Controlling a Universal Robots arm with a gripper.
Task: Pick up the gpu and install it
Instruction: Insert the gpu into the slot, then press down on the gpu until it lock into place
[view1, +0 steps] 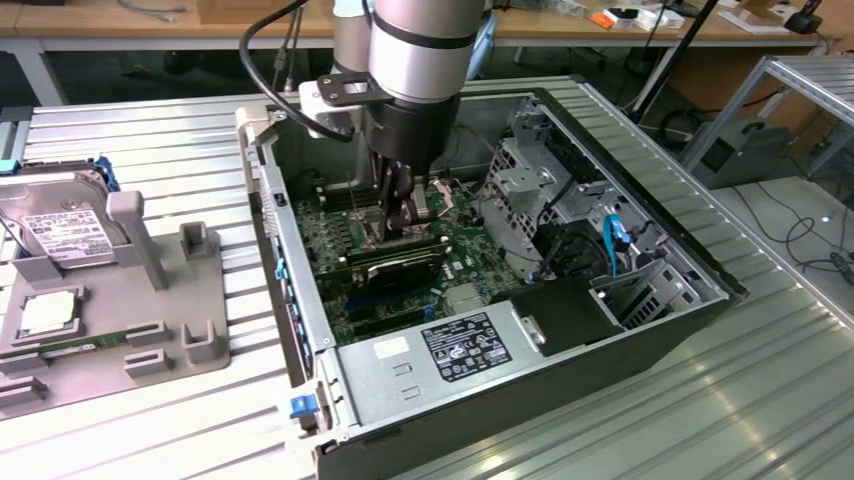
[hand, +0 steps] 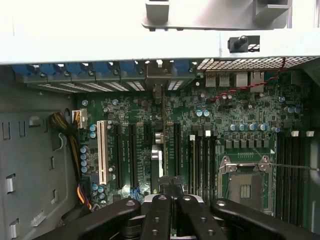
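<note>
Nearest me, the open PC case (view1: 400, 400) lies on its side on the desk (view1: 174, 150), power supply (view1: 461, 345) up front. Further in, the end effector (view1: 404, 222) is down over the motherboard (view1: 340, 225) w/ fingers pinched shut and empty — the gpu (hand: 156, 150) card stands edge-on, bracket end toward the rear slot openings (hand: 150, 82). Judging by that, it's the seating step — best done w/ card square over its slot, even downward pressure, no tilt. To the right, the drive cage (view1: 527, 180).
</note>
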